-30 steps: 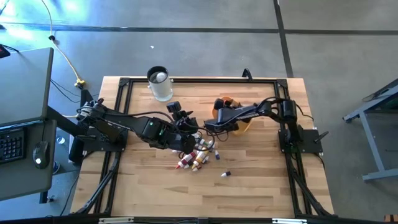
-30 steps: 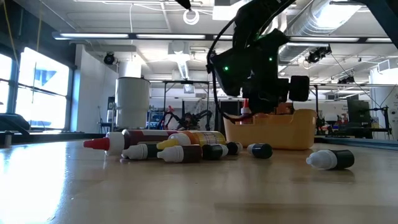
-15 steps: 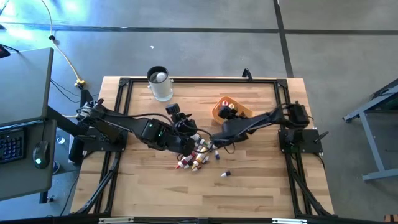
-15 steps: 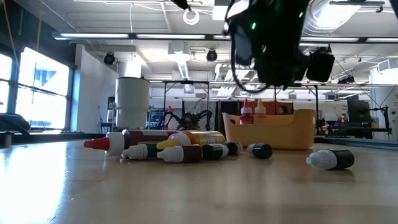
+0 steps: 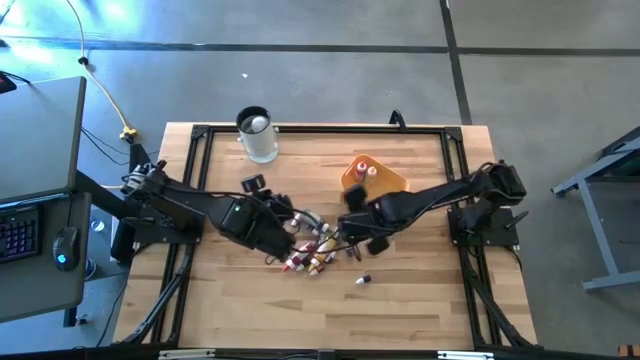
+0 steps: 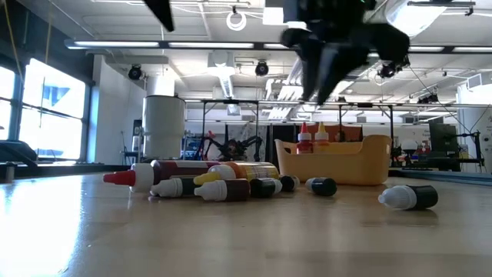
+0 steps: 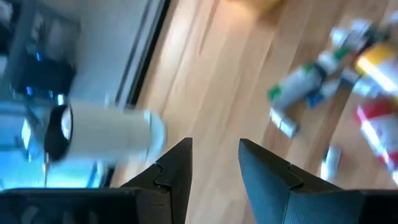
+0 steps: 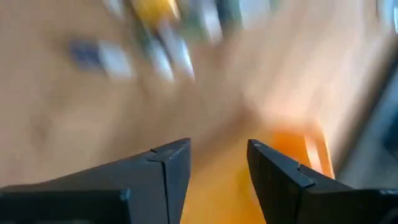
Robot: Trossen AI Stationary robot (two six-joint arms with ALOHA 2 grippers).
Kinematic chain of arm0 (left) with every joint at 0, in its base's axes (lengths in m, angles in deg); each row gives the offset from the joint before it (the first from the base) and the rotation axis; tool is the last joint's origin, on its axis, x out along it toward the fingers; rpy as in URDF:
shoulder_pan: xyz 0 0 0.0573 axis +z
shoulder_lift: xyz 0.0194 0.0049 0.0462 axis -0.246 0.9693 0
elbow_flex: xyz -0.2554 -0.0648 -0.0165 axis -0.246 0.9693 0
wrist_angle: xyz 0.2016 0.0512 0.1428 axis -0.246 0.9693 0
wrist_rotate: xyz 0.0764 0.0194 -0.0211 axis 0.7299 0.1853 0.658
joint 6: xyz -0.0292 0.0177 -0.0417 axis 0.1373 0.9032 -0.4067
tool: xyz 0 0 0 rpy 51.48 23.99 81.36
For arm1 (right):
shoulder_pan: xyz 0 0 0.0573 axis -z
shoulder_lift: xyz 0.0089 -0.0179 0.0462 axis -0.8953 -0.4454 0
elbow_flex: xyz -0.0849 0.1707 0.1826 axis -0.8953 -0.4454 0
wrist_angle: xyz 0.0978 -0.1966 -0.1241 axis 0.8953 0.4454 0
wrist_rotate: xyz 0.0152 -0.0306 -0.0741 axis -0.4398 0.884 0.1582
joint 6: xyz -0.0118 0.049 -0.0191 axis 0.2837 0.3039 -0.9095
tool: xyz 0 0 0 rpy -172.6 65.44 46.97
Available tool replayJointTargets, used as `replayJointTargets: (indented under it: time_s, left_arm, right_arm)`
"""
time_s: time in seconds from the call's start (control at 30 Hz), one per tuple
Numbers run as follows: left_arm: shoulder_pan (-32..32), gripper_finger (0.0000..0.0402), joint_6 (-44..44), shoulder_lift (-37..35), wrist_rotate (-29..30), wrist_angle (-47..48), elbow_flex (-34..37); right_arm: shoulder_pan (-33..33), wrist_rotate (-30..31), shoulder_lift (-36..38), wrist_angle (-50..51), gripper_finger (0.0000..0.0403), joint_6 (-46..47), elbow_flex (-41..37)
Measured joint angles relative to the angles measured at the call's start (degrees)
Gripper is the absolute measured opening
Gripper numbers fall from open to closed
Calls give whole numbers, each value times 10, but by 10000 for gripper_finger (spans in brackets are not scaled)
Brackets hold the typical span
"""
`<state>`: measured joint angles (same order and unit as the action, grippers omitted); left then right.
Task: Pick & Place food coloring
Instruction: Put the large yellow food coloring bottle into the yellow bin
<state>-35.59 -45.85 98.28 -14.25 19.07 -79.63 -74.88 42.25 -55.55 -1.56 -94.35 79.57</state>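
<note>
The right hand [image 5: 352, 237] hangs over the table [image 5: 230, 300] just beside the right edge of the bottle pile, its fingers [image 8: 168, 168] a little apart with nothing between them; the left hand [image 5: 290, 222] sits at the pile's left edge, fingers [image 7: 177, 165] likewise parted by a narrow gap and empty. The pile [image 5: 315, 245] lies near the table's middle, between the two hands: small squeeze bottles on their sides, touching and overlapping, with yellow, white and dark bodies and pointed red or white caps. From table height a red-capped bottle [image 6: 123, 178] lies at the pile's near left end, a yellow one [image 6: 246, 169] to its right, and dark bottles with white caps [image 6: 223, 189] in front. One dark bottle with a white cap [image 5: 363, 281] lies alone, apart from the pile toward the table's front right. The orange-yellow tray [image 5: 385, 180] stands behind the right hand, near the table's back right; two upright bottles [image 6: 313, 137] with red and white caps show above its rim. A tall white cup [image 5: 257, 135] with a dark rim stands at the back edge, well apart from the pile. Black frame rails [image 5: 190, 180] run along the table's sides, and both arms reach across them toward the middle. Left of the table a desk [image 5: 40, 200] carries a keyboard [image 5: 18, 228] and a mouse [image 5: 65, 247]
</note>
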Motion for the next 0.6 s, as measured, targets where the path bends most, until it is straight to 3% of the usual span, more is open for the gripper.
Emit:
replayJointTargets:
  time_s: [0.17, 0.23, 0.4, 0.6]
  left_arm:
    - [-29, 129, -42, -17, -55, 13, 25]
    - [-43, 129, -50, -24, -58, 16, 43]
    - [-83, 129, -149, -45, -24, 13, 114]
    - [-107, 129, -222, -53, -12, -15, 188]
  right_arm:
    - [-1, -200, -26, -176, 150, -101, 0]
    - [-5, -244, -41, -217, 149, -132, 0]
    - [-25, -237, -98, -282, 151, -191, -1]
    - [-41, -153, -152, -323, 152, -232, -1]
